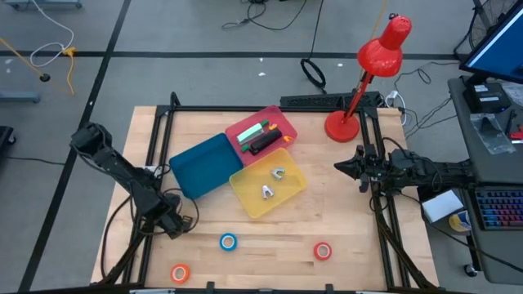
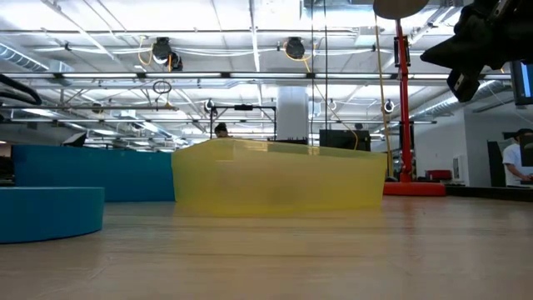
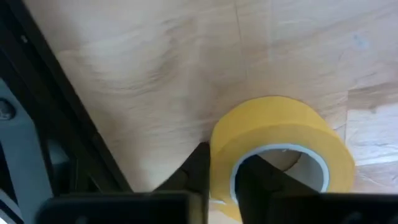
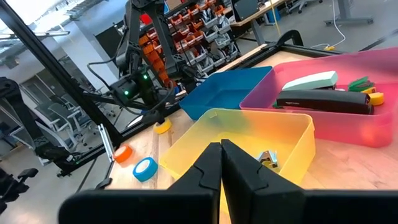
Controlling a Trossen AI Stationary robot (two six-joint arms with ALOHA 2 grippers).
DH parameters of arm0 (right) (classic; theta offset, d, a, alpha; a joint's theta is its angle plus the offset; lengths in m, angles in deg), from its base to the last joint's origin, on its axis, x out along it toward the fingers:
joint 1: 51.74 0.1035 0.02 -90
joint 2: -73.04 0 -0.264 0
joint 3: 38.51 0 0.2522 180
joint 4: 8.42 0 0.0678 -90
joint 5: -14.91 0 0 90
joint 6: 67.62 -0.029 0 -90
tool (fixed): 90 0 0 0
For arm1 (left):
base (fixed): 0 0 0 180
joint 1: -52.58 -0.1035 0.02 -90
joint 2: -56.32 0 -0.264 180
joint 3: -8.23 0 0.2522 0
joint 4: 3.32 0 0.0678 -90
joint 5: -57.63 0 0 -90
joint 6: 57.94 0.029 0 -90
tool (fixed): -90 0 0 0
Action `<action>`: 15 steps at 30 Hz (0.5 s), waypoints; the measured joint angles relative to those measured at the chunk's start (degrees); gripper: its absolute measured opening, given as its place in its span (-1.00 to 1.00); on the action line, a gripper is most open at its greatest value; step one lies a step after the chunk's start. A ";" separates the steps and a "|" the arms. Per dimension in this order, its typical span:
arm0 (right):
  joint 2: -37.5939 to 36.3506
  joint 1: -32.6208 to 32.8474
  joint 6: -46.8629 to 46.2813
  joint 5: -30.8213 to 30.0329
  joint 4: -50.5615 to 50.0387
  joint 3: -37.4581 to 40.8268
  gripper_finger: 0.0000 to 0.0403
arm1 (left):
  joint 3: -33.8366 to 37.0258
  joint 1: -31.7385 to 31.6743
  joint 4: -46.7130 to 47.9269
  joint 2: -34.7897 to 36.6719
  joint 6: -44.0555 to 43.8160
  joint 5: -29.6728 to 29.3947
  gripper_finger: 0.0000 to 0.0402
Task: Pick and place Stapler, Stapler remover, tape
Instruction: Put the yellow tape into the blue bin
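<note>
My left gripper (image 1: 175, 222) sits low by the table's near left corner, shut on the yellow tape roll (image 3: 277, 134), which also shows in the right wrist view (image 4: 163, 126). The blue roll (image 1: 228, 242), red roll (image 1: 323, 251) and orange roll (image 1: 180, 273) lie flat along the near edge. A black stapler (image 1: 263, 143) and a green-and-white one (image 1: 252, 131) lie in the pink bin (image 1: 282, 122). Two metal staple removers (image 1: 272, 182) lie in the yellow bin (image 1: 249, 202). My right gripper (image 4: 221, 157) is shut and hovers right of the yellow bin (image 1: 343, 167). My left gripper pinches the wall of the yellow tape roll (image 3: 221, 168): one finger (image 3: 254, 180) is inside the ring's hole and the other finger (image 3: 199, 171) is against its outer side. The roll sits tilted, close to the wood; whether it still rests there I cannot tell.
A blue bin (image 1: 203, 167) stands left of the yellow bin, touching it and the pink one. A red desk lamp (image 1: 359, 90) stands at the far right corner. A black frame (image 1: 155, 139) runs along the table's sides. Bare wood lies between the bins and the near edge.
</note>
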 joint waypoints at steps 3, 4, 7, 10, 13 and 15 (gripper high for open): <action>0.02 -0.01 0.00 -0.04 0.02 0.00 -0.99 | 0.01 0.00 -0.36 0.15 0.33 0.04 -0.82; 0.02 0.00 0.00 -0.04 -0.02 0.00 -0.99 | 0.10 0.00 -0.70 0.42 0.81 0.05 -0.82; 0.02 0.00 0.00 -0.04 -0.03 0.00 -1.00 | -0.62 -0.38 -3.19 2.08 1.52 -0.54 -0.82; 0.01 0.00 0.00 -0.07 -0.01 0.00 -0.99 | -1.92 -1.18 -8.05 5.65 4.44 -3.23 -0.81; 0.00 -0.02 0.00 -0.07 0.04 0.00 -1.00 | -2.07 -2.17 -18.27 9.83 13.16 -12.66 -0.82; 0.02 -0.01 0.00 -0.09 -0.03 0.00 -1.00 | -2.33 -3.21 -25.19 12.47 20.04 -20.17 -0.82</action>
